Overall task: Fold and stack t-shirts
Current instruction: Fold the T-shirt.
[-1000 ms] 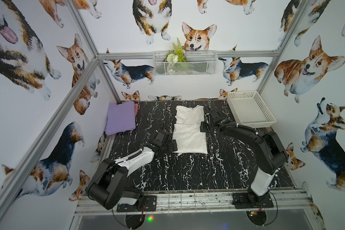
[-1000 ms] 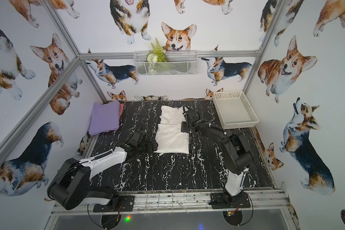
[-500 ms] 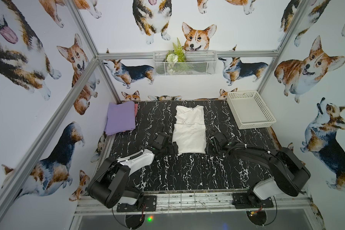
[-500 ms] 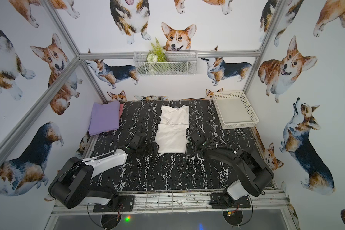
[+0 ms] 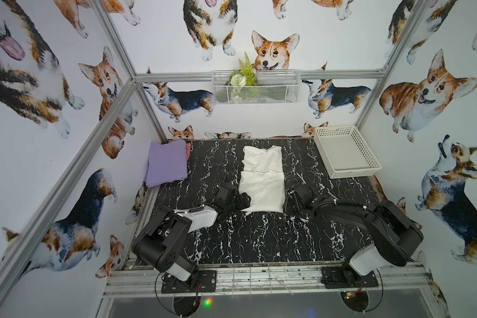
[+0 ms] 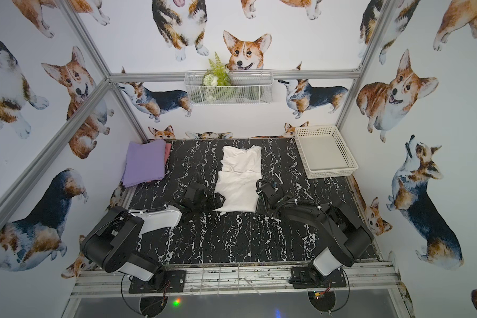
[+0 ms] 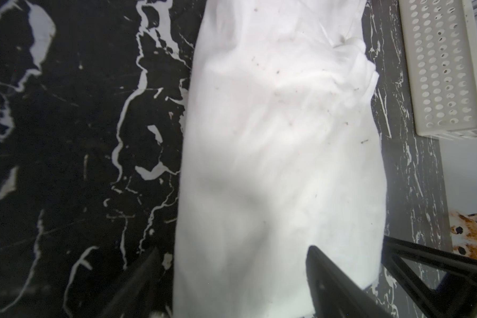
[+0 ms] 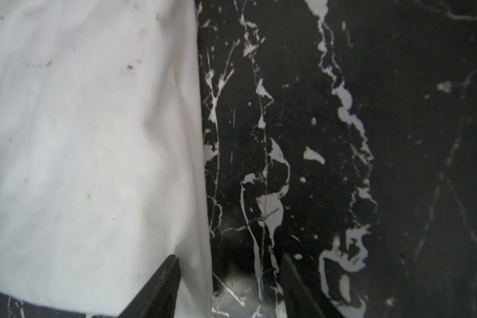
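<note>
black marble table (image 5: 259,242) fills the floor of the cell. down its middle lies the white shirt (image 5: 262,179), folded into a long strip running far to near, a crosswise edge showing halfway along, plain side up. far right corner, the basket (image 5: 353,173) sits well apart from it. far left corner, the lavender shirt (image 5: 167,162) is folded flat on top of the pink shirt (image 5: 188,151), only a thin pink edge peeking out on its right.

now the arms, both low at the strip's near end. left gripper (image 7: 233,249) straddles the shirt's left edge, jaws spread, one finger over marble, one over cloth. right gripper (image 8: 229,257) is at the right edge, jaws also apart, one finger (image 8: 160,283) over the cloth, the other over bare table. neither is pinching anything.
</note>
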